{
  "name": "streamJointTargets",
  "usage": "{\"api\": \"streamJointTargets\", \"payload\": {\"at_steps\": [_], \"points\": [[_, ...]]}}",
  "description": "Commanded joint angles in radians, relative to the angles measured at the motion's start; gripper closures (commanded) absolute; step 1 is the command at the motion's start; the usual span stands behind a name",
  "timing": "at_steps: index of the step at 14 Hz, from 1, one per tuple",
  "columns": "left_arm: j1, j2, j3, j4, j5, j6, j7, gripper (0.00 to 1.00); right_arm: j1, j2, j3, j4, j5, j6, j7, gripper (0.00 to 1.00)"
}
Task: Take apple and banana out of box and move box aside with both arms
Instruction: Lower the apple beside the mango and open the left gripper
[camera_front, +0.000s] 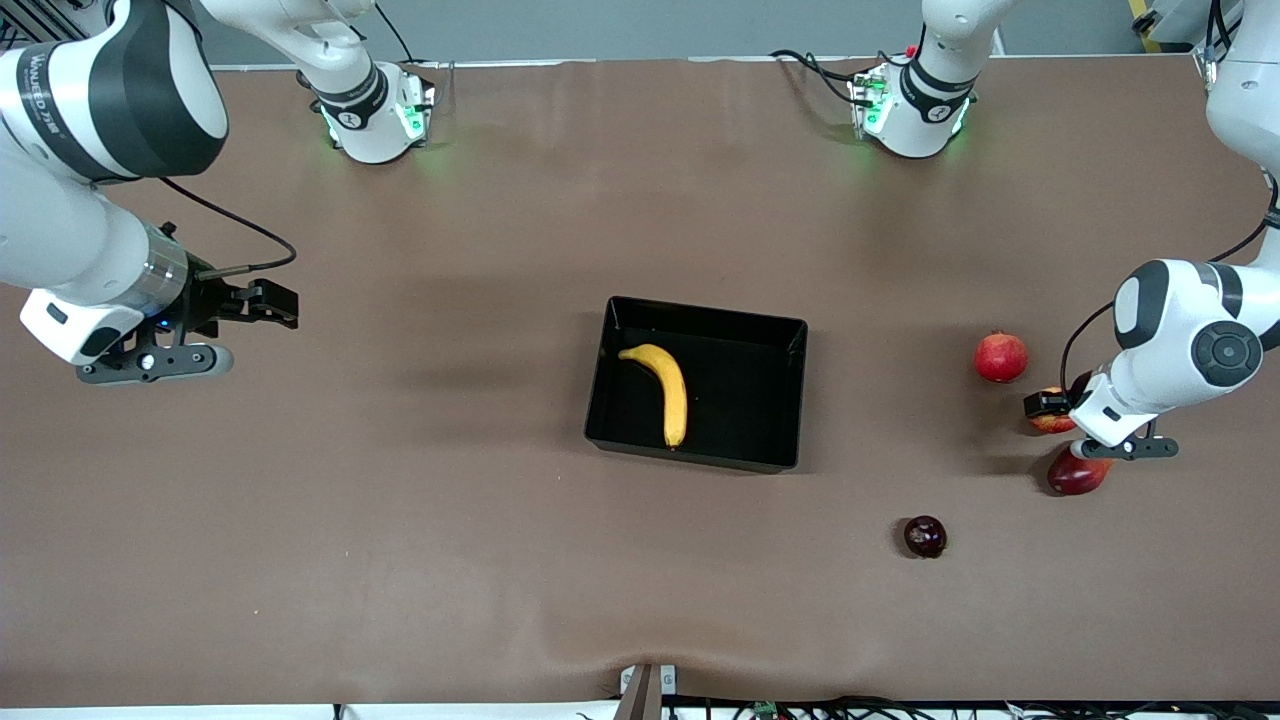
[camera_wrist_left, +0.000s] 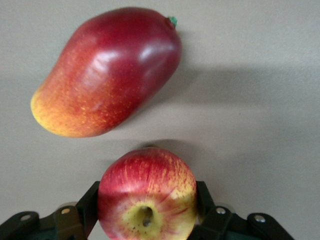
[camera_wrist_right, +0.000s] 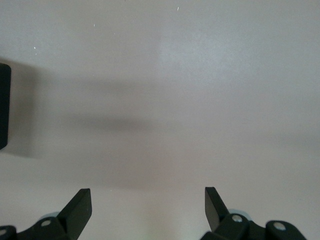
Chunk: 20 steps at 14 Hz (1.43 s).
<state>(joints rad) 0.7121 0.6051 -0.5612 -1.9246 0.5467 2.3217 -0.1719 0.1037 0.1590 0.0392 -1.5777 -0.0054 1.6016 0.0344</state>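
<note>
The left gripper (camera_wrist_left: 147, 220) is clamping its jaws on the red, yellow-streaked apple (camera_wrist_left: 146, 200) beside the mango (camera_wrist_left: 107, 70); the right gripper (camera_wrist_right: 147, 210) is waiting, jaws apart.

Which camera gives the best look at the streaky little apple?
The left wrist view: the apple is low in it, sitting between the left end effector's fingers. The front view shows only a sliver of it beside the arm. The right wrist view shows none.

Bright even overhead light, soft shadows, glare on the mango (camera_wrist_left: 107, 70)
</note>
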Motion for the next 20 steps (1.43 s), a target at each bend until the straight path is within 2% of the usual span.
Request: {"api": "streamJointTargets", "payload": {"at_steps": [1,2,5,7,10,12,16,18,20], "points": [[0.02,0.008,-0.014,-0.01,0.022,0.024,0.005,0.22,-0.007,0.01,0.008,0.021,0.002,-0.005,0.013,0.0],[0.018,0.007,-0.014,-0.011,0.022,0.027,0.005,0.0,-0.007,0.01,0.007,0.021,0.002,-0.005,0.013,0.0],[0.017,-0.01,-0.019,-0.004,0.022,0.015,-0.006,0.0,-0.005,0.011,0.007,0.021,0.002,-0.003,0.013,0.0],[0.012,-0.062,-0.035,0.004,0.009,-0.027,-0.011,0.0,-0.004,0.013,0.007,0.021,0.002,-0.005,0.013,0.0],[0.012,-0.123,-0.158,0.068,0.004,-0.204,-0.084,0.0,-0.001,0.019,0.008,0.021,0.001,-0.003,0.013,0.0],[0.012,-0.127,-0.25,0.13,0.003,-0.329,-0.144,0.0,-0.001,0.019,0.007,0.021,0.001,-0.003,0.013,0.0],[0.004,-0.114,-0.397,0.147,-0.014,-0.378,-0.309,0.0,-0.001,0.019,0.007,0.021,0.001,-0.005,0.013,0.0],[-0.061,-0.107,-0.42,0.147,-0.036,-0.378,-0.429,0.0,-0.001,0.019,0.007,0.021,0.001,-0.005,0.013,0.0],[-0.185,-0.094,-0.417,0.151,-0.037,-0.377,-0.583,0.0,0.001,0.019,0.007,0.021,0.001,-0.005,0.013,0.0]]}}
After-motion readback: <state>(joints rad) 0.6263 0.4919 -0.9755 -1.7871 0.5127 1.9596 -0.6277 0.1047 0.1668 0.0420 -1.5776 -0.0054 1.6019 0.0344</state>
